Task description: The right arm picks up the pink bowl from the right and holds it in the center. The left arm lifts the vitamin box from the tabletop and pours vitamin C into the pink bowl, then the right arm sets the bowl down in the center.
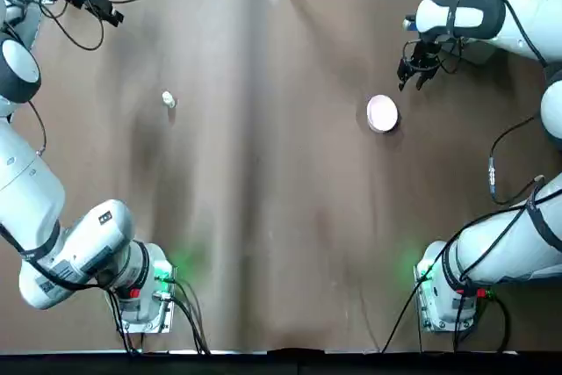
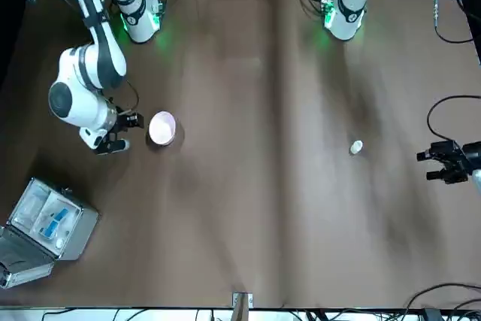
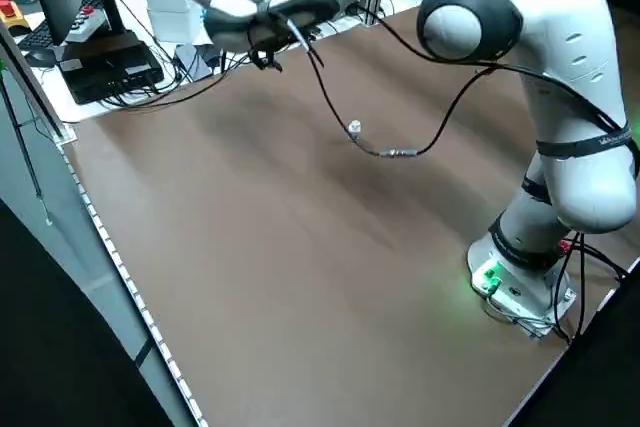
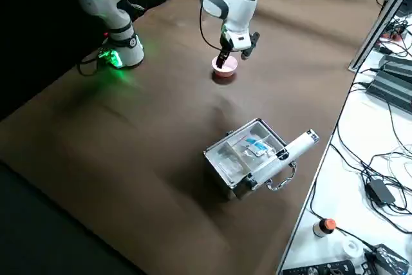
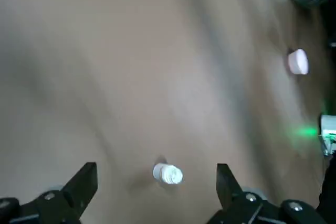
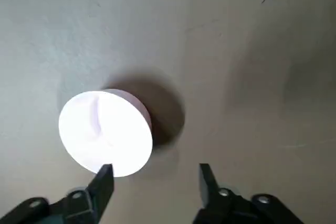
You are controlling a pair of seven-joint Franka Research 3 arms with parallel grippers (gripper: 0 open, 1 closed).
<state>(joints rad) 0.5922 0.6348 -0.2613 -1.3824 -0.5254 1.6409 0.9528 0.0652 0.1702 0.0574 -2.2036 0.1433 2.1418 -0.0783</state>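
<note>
The pink bowl (image 1: 382, 113) sits on the brown tabletop (image 1: 263, 217) on the right side. My right gripper (image 1: 417, 72) hovers just beyond it and slightly farther right, open and empty. In the right wrist view the pink bowl (image 6: 105, 132) lies close in front of the right gripper (image 6: 155, 179), with one fingertip (image 6: 105, 174) at its rim. The vitamin box (image 1: 169, 100) is a tiny white container on the left side. My left gripper (image 2: 447, 163) is open, raised and well off to the far left of it. From the left wrist the vitamin box (image 5: 168, 174) shows between the spread fingers.
A grey hinged case (image 2: 49, 223) with blue-white contents lies closed at the far right corner. Cables and electronics (image 4: 386, 82) crowd the ledge past the table's far edge. Both arm bases (image 1: 145, 292) stand at the near edge.
</note>
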